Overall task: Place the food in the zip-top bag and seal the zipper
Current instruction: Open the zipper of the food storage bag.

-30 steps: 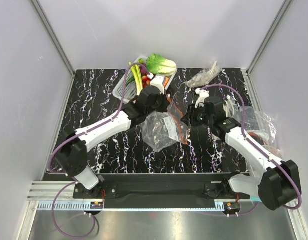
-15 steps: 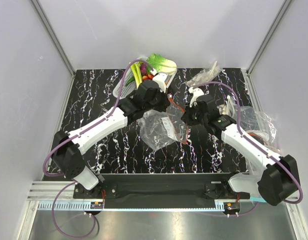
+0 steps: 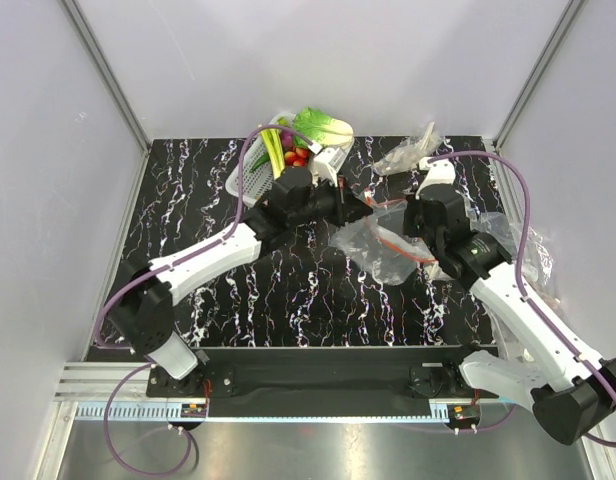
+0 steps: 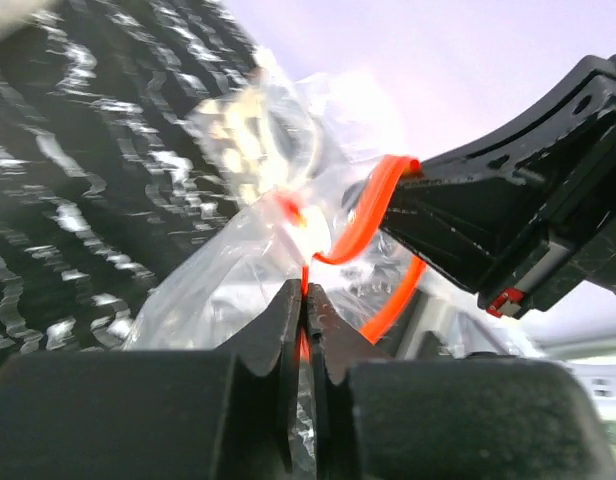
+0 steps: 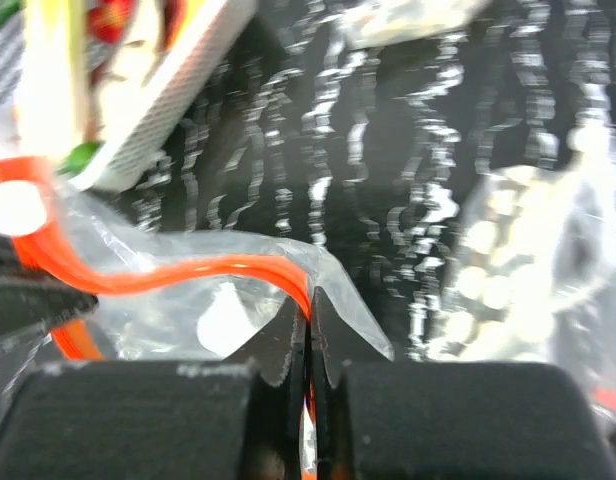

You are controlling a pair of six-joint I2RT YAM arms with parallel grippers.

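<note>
Holding the zip-top bag (image 3: 380, 248) between both arms, mid-table (image 3: 188, 210), approx. centre-right; can't tell if its lower film touches the top.

Left gripper (image 4: 303, 300): jaws clamped on the zipper (image 4: 373, 200), thin film pinched w/ it. Right gripper (image 5: 308, 305): likewise closed on the orange strip, further along.

Food not in yet. Leek (image 3: 274, 150) etc. lie in the white basket (image 3: 250, 182) at far edge, just beyond left wrist.

Wrist views blurred; can't tell if each pinch has one lip or both.

Judgement: step = opening the mouth. To do it well:
- pull apart slow, strip slack not taut, so film doesn't slip
- confirm mouth gapes before freeing an arm for veg

Risk: both lips pinched together, so no opening.
</note>
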